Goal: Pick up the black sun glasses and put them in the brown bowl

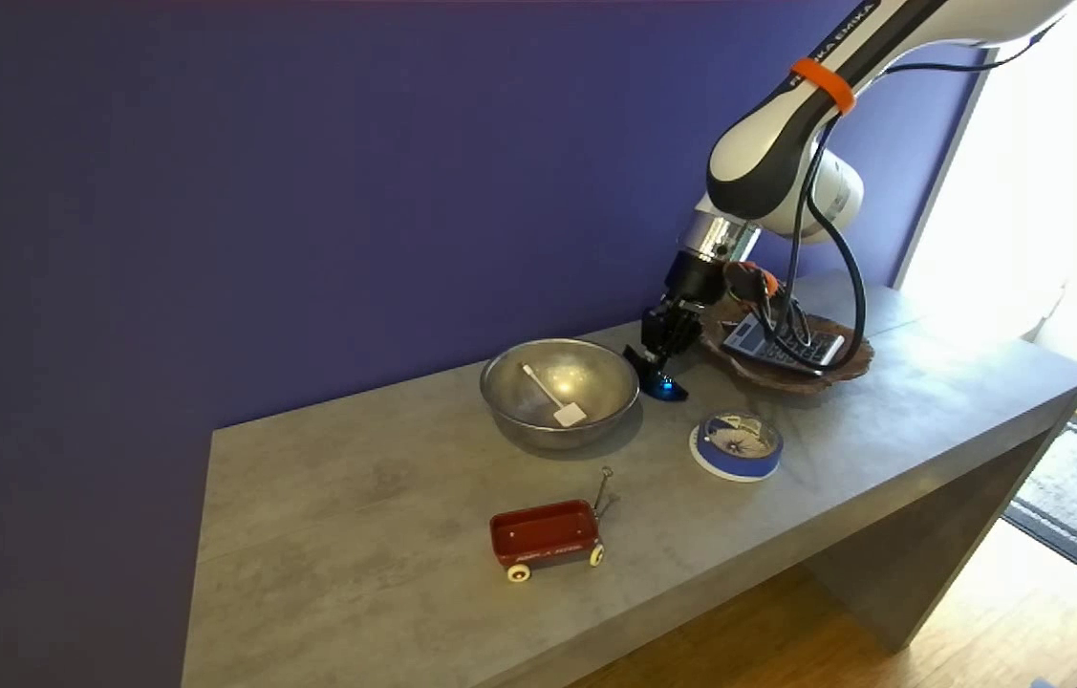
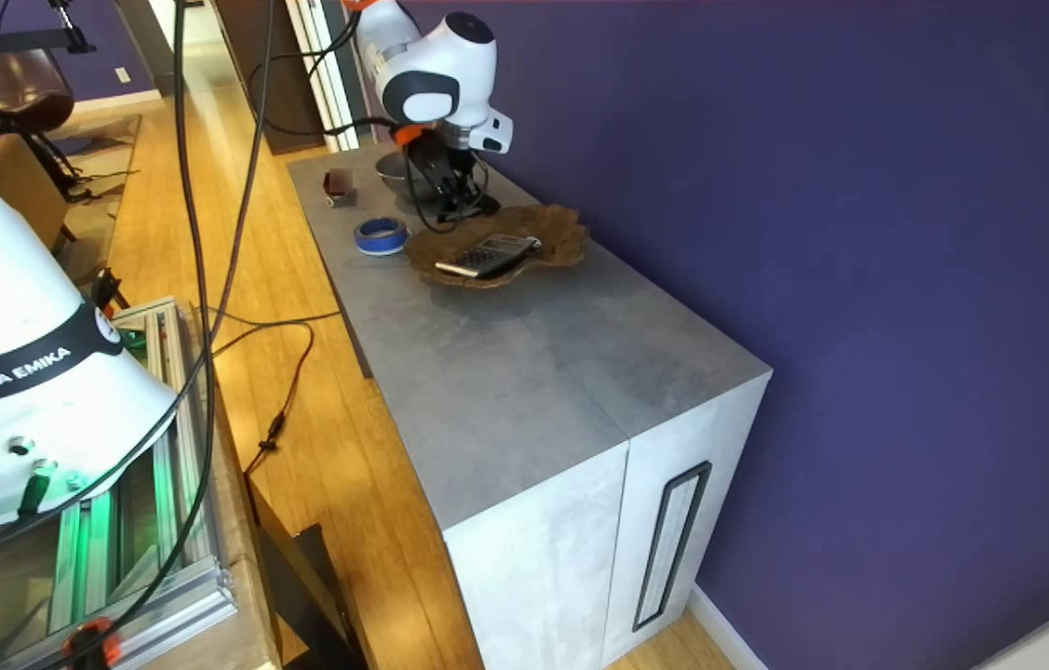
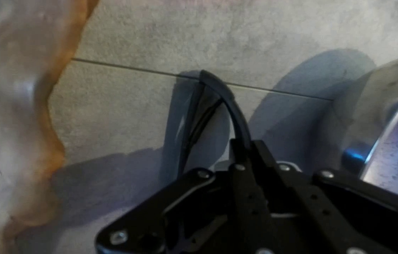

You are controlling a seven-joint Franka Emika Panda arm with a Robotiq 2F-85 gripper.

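Pinching the black sun glasses [image 3: 235,109] in the gripper [image 3: 247,146], clamped along a thin curved strip. Slim and black in the wrist view, arching to a tip at eleven o'clock from the grip, with slender dark bars slanting toward seven; partly hidden behind the gripper. Set between the brown bowl [image 3: 18,113], at nine, and the steel bowl [image 3: 364,120], at three. Showing a bright blue glint on the black sun glasses [image 1: 664,387] in an exterior view. Hard to tell whether touching the counter [image 3: 121,109].

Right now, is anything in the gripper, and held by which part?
Yes: the black sun glasses, pinched in the gripper along a curved black strip; whether that's frame or temple, can't tell.
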